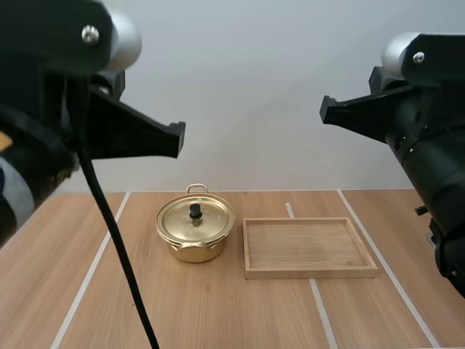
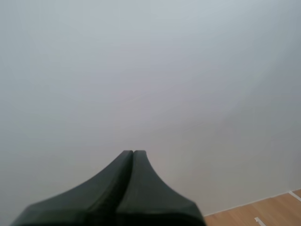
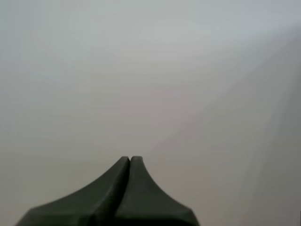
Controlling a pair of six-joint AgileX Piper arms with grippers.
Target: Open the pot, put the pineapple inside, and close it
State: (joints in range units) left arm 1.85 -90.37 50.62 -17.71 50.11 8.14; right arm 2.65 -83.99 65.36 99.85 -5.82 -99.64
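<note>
On the table stand one lidded pot and one wooden tray.

This looks like a robot lab or test station rather than a home kitchen. Two black robot arms, the left arm and the right arm, reach over a wooden surface marked off with white tape lines. Behind it stands a plain pale wall. A gold pot and a wooden tray are set out side by side as props.
</note>
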